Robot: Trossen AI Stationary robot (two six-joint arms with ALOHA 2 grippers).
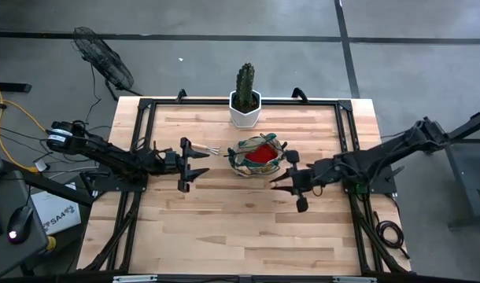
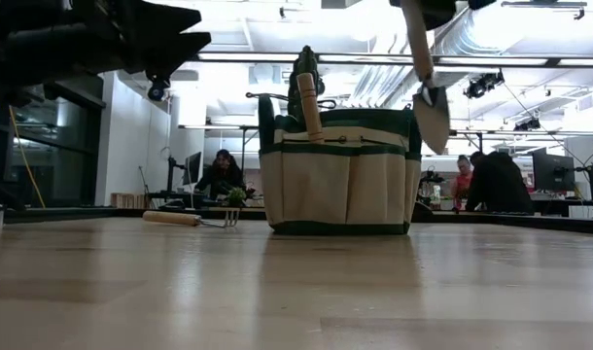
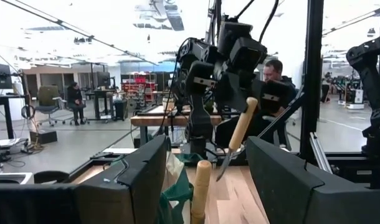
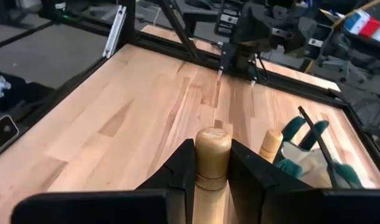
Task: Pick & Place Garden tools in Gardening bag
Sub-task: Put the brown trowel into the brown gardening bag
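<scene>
you've got a pale wooden table [image 1: 224, 228] with a smooth, slightly glossy plank top. the gardening bag [image 2: 337, 173] is matt cloth, tan with green trim. the trowel [image 2: 425, 78] has a smooth wooden handle and a dull grey metal blade.

Bright overhead indoor lighting, pretty uneven quality across views.

From above: even, soft light, only faint shadows on the wooden table [image 1: 248, 220], everything reasonably sharp. At table height: heavily backlit by ceiling strip lights, blown-out glare up top, glossy sheen on the tabletop, near surface smeared out of focus, arms reduced to black silhouettes, gardening bag [image 2: 337, 173] decently exposed. Left wrist: washed-out white ceiling, background hazy, own fingers [image 3: 131, 183] dark and soft up close. Right wrist: warm light on the wood, trowel [image 4: 212, 163] handle a bit blurry in the foreground, slight stretching toward the edges.
</scene>
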